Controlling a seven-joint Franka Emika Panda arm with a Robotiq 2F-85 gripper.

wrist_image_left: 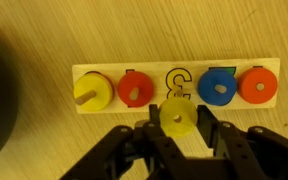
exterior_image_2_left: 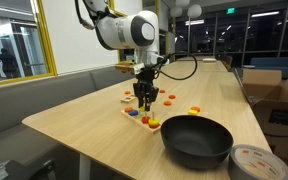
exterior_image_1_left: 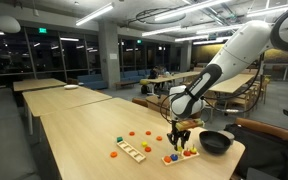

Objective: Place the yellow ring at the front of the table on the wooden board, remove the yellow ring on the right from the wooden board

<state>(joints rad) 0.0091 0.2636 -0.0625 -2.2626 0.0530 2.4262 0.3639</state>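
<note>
pincer (wrist_image_left: 176, 127) clamped on yellow ring (wrist_image_left: 176, 117) | prob light, stiff, kinda slick plastic | pinch outer rim | empty peg (wrist_image_left: 177, 80) just ahead

Wooden board (wrist_image_left: 174, 110) matt; yellow ring (wrist_image_left: 177, 120) smooth; table (exterior_image_2_left: 94, 125) pale wood-grain.

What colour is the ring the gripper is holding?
Yellow. The ring in the gripper shows best in the wrist view.
</note>
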